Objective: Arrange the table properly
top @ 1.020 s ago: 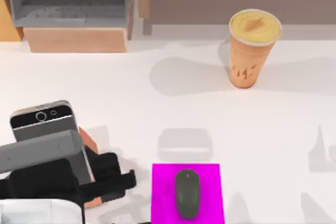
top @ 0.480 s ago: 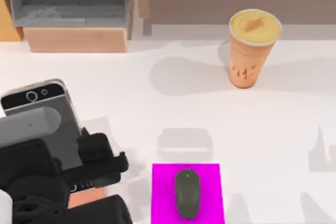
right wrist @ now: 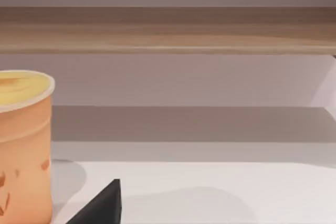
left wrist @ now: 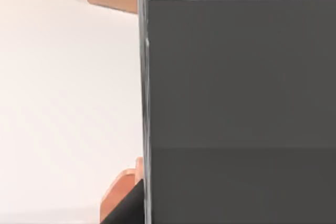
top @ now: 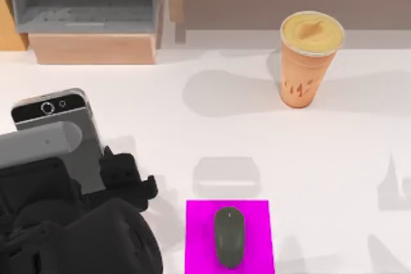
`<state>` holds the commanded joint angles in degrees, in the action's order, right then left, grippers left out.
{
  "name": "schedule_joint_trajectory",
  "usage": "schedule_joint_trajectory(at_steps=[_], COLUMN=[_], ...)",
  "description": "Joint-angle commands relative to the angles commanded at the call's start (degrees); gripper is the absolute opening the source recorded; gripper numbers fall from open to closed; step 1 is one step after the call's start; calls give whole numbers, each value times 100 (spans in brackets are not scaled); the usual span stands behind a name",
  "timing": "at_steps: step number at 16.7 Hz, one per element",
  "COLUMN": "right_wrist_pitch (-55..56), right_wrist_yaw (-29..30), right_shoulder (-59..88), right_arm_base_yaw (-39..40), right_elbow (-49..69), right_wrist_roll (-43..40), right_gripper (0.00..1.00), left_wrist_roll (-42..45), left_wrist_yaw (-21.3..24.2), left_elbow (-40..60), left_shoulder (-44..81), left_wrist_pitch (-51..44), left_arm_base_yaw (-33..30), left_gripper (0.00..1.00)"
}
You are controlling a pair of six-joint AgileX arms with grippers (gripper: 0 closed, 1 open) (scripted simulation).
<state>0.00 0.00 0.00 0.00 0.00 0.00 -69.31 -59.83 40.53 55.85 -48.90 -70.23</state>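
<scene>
The left gripper (top: 119,181) was found at the near left of the table (top: 334,158), to the left of the magenta pad (top: 196,235), clamped on a smartphone (top: 64,133) that it held tilted above the white surface. In the left wrist view the smartphone's dark face (left wrist: 236,103) sat close against the camera, with a sliver of an orange stand (left wrist: 118,195) visible beneath it (presumably the phone's rest). The grip low on the handset appeared intended to keep it clear of the table while it is carried. The mouse (top: 229,237) lay on the magenta pad, apparently already where it belongs. The cup (top: 308,59) stood well beyond the pad, towards the far right, just before the shelf unit (top: 90,24). The right gripper's finger state could not be determined.
</scene>
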Motion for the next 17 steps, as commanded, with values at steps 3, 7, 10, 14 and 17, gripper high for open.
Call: schedule_joint_trajectory(at_steps=[3,7,10,14,17], right_wrist_pitch=[0,0,0,0,0], right_wrist_yaw=[0,0,0,0,0], right_shoulder=[0,0,0,0,0], right_arm_base_yaw=[0,0,0,0,0], right_elbow=[0,0,0,0,0], right_wrist_roll=[0,0,0,0,0], right_gripper=[100,100,100,100,100], left_wrist_roll=[220,258,258,258,258], left_wrist_yaw=[-22,-76,-76,-76,-76], left_elbow=[-475,-601,-601,-601,-601], left_shoulder=[473,773,773,773,773], left_wrist_pitch=[579,929,929,929,929], left_arm_base_yaw=[372,605,605,605,605], left_gripper=[0,0,0,30,53])
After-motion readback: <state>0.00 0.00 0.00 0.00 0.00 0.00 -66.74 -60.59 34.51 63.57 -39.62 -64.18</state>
